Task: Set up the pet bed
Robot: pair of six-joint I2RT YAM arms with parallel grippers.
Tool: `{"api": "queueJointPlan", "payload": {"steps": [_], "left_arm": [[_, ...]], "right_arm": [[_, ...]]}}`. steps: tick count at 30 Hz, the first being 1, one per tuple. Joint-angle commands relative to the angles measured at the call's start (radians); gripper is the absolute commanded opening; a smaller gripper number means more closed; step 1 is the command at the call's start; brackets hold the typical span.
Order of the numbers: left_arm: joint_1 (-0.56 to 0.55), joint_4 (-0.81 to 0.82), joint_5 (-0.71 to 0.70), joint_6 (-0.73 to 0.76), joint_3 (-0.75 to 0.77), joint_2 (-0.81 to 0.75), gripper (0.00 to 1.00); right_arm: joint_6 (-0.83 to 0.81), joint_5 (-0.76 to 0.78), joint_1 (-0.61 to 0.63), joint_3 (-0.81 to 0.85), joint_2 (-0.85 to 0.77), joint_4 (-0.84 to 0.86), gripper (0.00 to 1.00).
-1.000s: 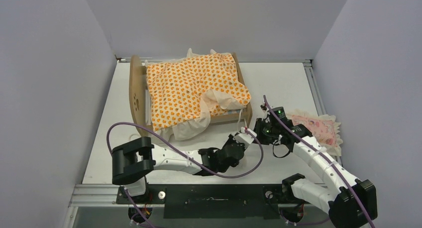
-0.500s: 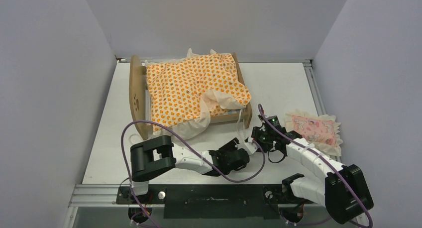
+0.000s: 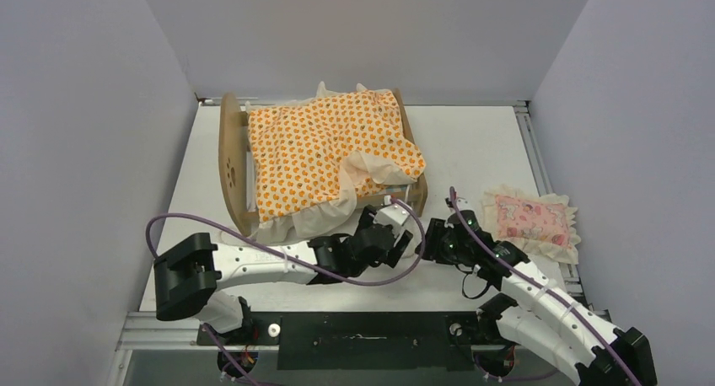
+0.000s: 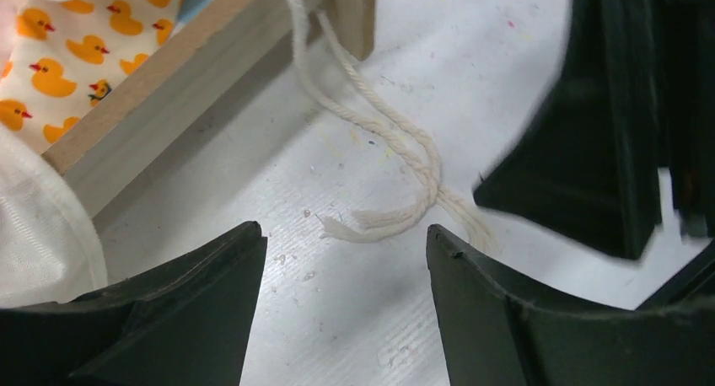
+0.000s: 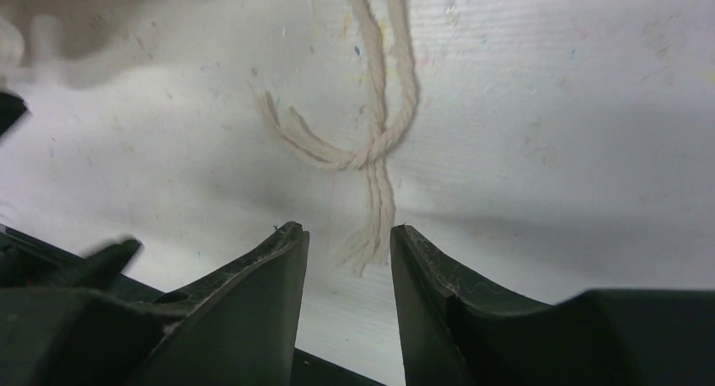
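Note:
The pet bed (image 3: 228, 163), a light plywood frame, stands at the back left of the table with an orange duck-print mattress (image 3: 320, 150) draped over it. Two white cords (image 4: 396, 142) hang from its near foot corner and lie crossed in a loose knot (image 5: 367, 157) on the table. My left gripper (image 4: 344, 234) is open just short of the cords' frayed ends, with nothing between its fingers. My right gripper (image 5: 346, 230) is open too, and one frayed end lies on the table at its fingertips. In the top view both grippers meet by the foot corner (image 3: 413, 202).
A pink frilled pillow (image 3: 527, 219) lies at the right side of the table. The bed's wooden rail (image 4: 169, 91) and white ruffle (image 4: 34, 234) are close to my left gripper. The right gripper's black finger (image 4: 590, 150) fills the right of the left wrist view.
Both grippers have gone from shut to open and let the cords drop to the table. The left gripper has moved in toward the bed's foot corner, the right one slightly down.

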Motion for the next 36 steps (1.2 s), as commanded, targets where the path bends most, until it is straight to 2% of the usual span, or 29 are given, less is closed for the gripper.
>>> {"api": "queueJointPlan", "payload": {"steps": [1,4,9,16,19,22,24,29,33,36], "left_arm": [[0.086,-0.037,0.109,-0.188,0.02,-0.012,0.68],[0.112,-0.024,0.133,-0.231,0.046,0.019,0.68],[0.142,0.002,0.127,-0.276,0.093,0.086,0.68],[0.183,0.032,0.146,-0.316,0.112,0.13,0.68],[0.19,0.054,0.147,-0.329,0.121,0.151,0.68],[0.199,0.084,0.158,-0.342,0.132,0.178,0.68],[0.201,0.101,0.152,-0.346,0.145,0.198,0.68],[0.201,0.109,0.118,-0.361,0.19,0.264,0.68],[0.197,0.121,0.145,-0.372,0.185,0.286,0.68],[0.198,0.139,0.111,-0.414,0.162,0.287,0.68]], "right_arm": [[0.114,0.103,0.111,-0.052,-0.008,0.009,0.42],[0.154,0.207,0.184,-0.069,0.008,0.013,0.42],[0.206,0.263,0.283,-0.1,0.068,0.09,0.42],[0.267,0.409,0.394,-0.098,0.196,0.095,0.41],[0.282,0.412,0.406,-0.102,0.252,0.103,0.33],[0.289,0.4,0.408,-0.097,0.259,0.075,0.15],[0.293,0.392,0.407,-0.091,0.228,0.04,0.06],[0.293,0.402,0.4,-0.05,0.136,-0.064,0.05],[0.275,0.359,0.387,-0.036,0.107,-0.076,0.05],[0.269,0.343,0.385,-0.03,0.112,-0.08,0.05]]}}
